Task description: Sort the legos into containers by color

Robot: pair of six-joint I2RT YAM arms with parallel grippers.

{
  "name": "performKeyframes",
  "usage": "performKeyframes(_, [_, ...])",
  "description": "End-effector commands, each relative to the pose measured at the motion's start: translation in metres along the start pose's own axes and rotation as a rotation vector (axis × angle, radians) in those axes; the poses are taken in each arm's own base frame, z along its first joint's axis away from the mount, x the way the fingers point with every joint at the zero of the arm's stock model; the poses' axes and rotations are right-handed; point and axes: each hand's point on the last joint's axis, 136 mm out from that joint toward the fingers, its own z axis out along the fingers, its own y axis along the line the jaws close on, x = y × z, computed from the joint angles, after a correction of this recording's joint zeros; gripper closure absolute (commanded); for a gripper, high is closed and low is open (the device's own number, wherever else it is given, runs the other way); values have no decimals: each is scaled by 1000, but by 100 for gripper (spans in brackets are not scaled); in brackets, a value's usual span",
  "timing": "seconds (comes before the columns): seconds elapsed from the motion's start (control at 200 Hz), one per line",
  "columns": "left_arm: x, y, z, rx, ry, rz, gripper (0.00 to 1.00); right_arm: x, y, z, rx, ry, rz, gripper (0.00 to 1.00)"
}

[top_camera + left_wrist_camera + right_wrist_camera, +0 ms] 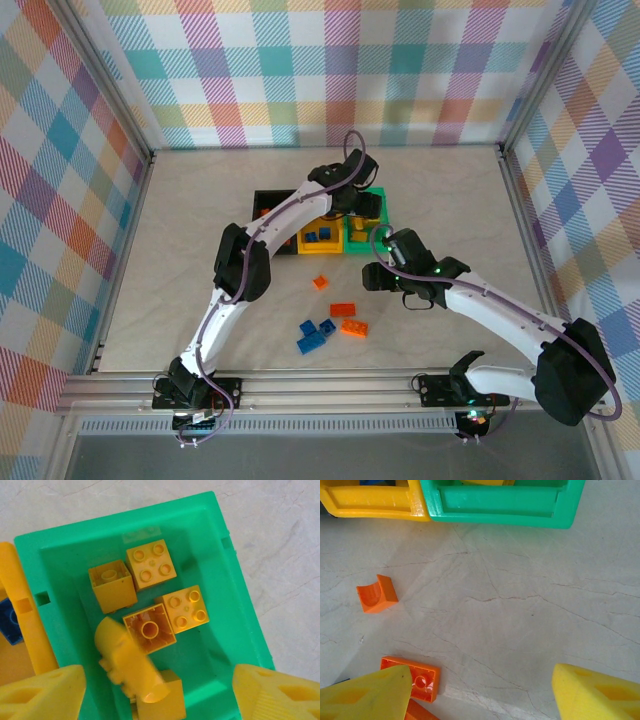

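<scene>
1. The pale marble-look surface [200,210] carries everything. Pastel plaid walls [300,60] close it in on three sides.
2. The left arm [240,265], white w/ black joints, stretches fwd from its base to the bins. The right arm [500,315], same build, bends in from the right toward mid-surface.
3. Three open rectangular bins stand side by side, touching, at mid-surface. The black plastic bin [272,200] is on the left, partly hidden under the left arm. The yellow plastic bin [370,502] is in the middle and the green plastic bin [500,500] on the right.
4. The left hand [157,680] hovers right above the green plastic bin. Its yellow fingers [45,695] are spread wide and grip nothing.
5. The right hand [480,685] hangs low over bare surface just in front of the green plastic bin, fingers [600,695] spread, nothing btwn them.
6. Approx six yellow studded plastic bricks [151,564] lie packed close in the green plastic bin: two studs-up, one upside down, one on its side. A blurred rounded yellow piece [127,665] sits btwn the left hand's fingers w/o touching either.
7. The blue plastic bricks [312,237] sit in the yellow plastic bin.
8. Loose on the surface in front of the bins are three blue studded bricks [315,335] in a tight cluster, w/ an orange studded brick [353,327] just beside them.
9. The flat orange plate [422,677] lies next to the right hand, one end hidden behind a finger.
10. The small orange arch-cut brick [376,594] lies alone, apart from the rest, nearer the yellow plastic bin.
</scene>
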Motion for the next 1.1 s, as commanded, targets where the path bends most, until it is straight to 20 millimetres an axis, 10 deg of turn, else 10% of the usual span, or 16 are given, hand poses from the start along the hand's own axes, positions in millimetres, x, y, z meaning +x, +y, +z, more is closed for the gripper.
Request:
performKeyframes(0.0, [-13, -9, -35, 35, -37, -1, 20, -6, 3, -6, -4, -20, 6, 25])
performKeyframes(0.38, [27, 9, -111, 131, -159, -99, 0, 27, 34, 18, -119, 122, -96, 26])
performKeyframes(0.835, [182, 148, -189, -96, -201, -298, 0, 21, 103, 87, -92, 199, -289, 23])
performKeyframes(1.095, [227, 193, -201, -128, -226, -454, 0, 16, 104, 121, 4, 235, -324, 29])
